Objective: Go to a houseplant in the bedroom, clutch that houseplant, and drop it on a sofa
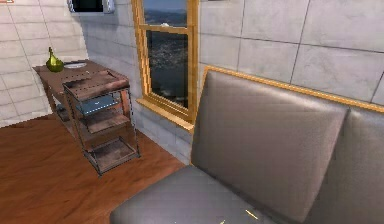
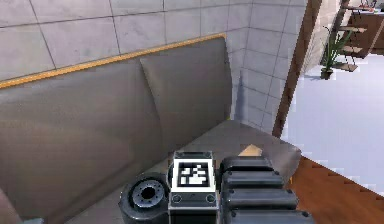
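Grey sofa (image 1: pixel 262 125), tiled wall (image 1: pixel 285 40), window (image 1: pixel 167 52), wooden floor (image 1: pixel 45 172), cannot tell fingers (image 2: pixel 142 200) state or load

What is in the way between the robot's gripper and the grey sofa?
Nothing that I can see. The gripper is at the bottom of the arm side view, and the grey seat of the sofa shows beyond it, with a small tan object on the seat just right of the gripper. I cannot tell whether the gripper holds anything.
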You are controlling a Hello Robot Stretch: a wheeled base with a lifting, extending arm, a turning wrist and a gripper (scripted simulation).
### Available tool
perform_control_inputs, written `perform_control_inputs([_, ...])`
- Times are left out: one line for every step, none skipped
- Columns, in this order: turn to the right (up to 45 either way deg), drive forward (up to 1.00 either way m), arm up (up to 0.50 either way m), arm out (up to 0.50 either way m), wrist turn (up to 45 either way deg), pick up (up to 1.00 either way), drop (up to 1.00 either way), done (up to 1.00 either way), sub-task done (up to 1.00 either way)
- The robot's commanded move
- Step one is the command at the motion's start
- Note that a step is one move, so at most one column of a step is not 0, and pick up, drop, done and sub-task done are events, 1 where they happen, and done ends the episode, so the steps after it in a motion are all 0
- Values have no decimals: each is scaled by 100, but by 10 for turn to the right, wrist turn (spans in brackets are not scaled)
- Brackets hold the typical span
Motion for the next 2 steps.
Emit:
perform_control_inputs([0,0,0,28,0,0,0,0,0])
perform_control_inputs([0,0,0,0,450,0,0,0,0])
